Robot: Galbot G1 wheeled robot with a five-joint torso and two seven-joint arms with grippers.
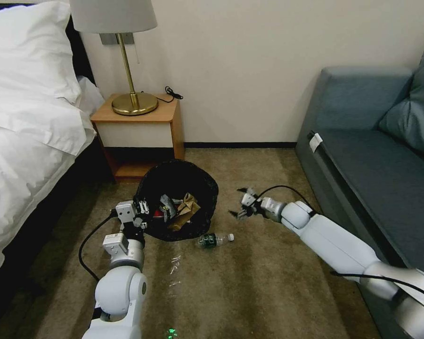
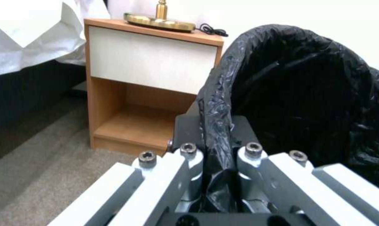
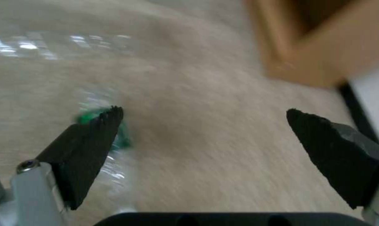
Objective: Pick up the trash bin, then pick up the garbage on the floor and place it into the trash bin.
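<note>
Upper left, a white bed (image 1: 23, 122), then a wooden nightstand (image 1: 141, 125) with a brass lamp (image 1: 127, 61). Above the tan carpet (image 1: 249, 292) at centre, the left gripper (image 1: 139, 209) clamps the trash bin (image 1: 179, 197) by its bagged rim. The bottle (image 1: 214, 239) lies just below. The right gripper (image 1: 242, 207) hovers spread wide. A blue sofa (image 1: 377, 155) fills the right.

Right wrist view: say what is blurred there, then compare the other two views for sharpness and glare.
Right wrist view: carpet and the green-labelled bottle are smeared; the open right gripper stays sharp.
Left wrist view: crisp; light glints on the black bag of the trash bin, clamped by the left gripper.
Head view: evenly lit, with a dark shadow beside the bed.
</note>
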